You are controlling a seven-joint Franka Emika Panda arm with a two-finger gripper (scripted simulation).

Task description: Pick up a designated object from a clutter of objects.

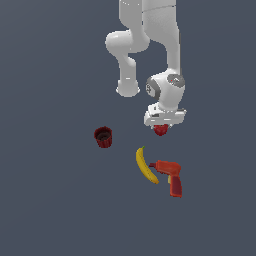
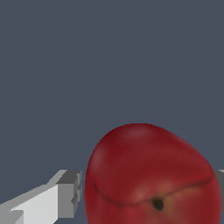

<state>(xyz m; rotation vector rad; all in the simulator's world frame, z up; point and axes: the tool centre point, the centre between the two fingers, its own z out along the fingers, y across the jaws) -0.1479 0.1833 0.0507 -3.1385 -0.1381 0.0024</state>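
In the exterior view the white arm reaches down from the top of the picture and ends in the tool (image 1: pixel 161 129), which points down toward the grey worktop (image 1: pixel 50 200). The red apple (image 1: pixel 160 131) shows only as a small red patch directly under the tool's pale body, so most of it is hidden by the tool. From this view I cannot tell whether the apple rests on the worktop or is off it. The dark red cup (image 1: pixel 103 136) stands upright, its hollow top open, well apart from the tool toward the exterior view's left. The yellow banana (image 1: pixel 145 165) lies below the tool in the picture, and the red-orange drill (image 1: pixel 170 176) lies just beside the banana on the exterior view's right, its nose close to or touching the banana's middle. Both are apart from the apple.

In the wrist view the apple (image 2: pixel 151 177) fills much of the frame, glossy red with paler yellow flecks and its dark stem dimple facing the camera. It sits between the tool's (image 2: pixel 149 192) two fingers. One grey finger (image 2: pixel 65 194) is just beside the apple's flank, with only a thin gap or none at all; the other shows only as a sliver at the picture's edge, against the apple's far side. The tool stands narrowed around the apple, but whether the pads actually press on it cannot be told. Behind the apple is plain grey worktop (image 2: pixel 109 52).
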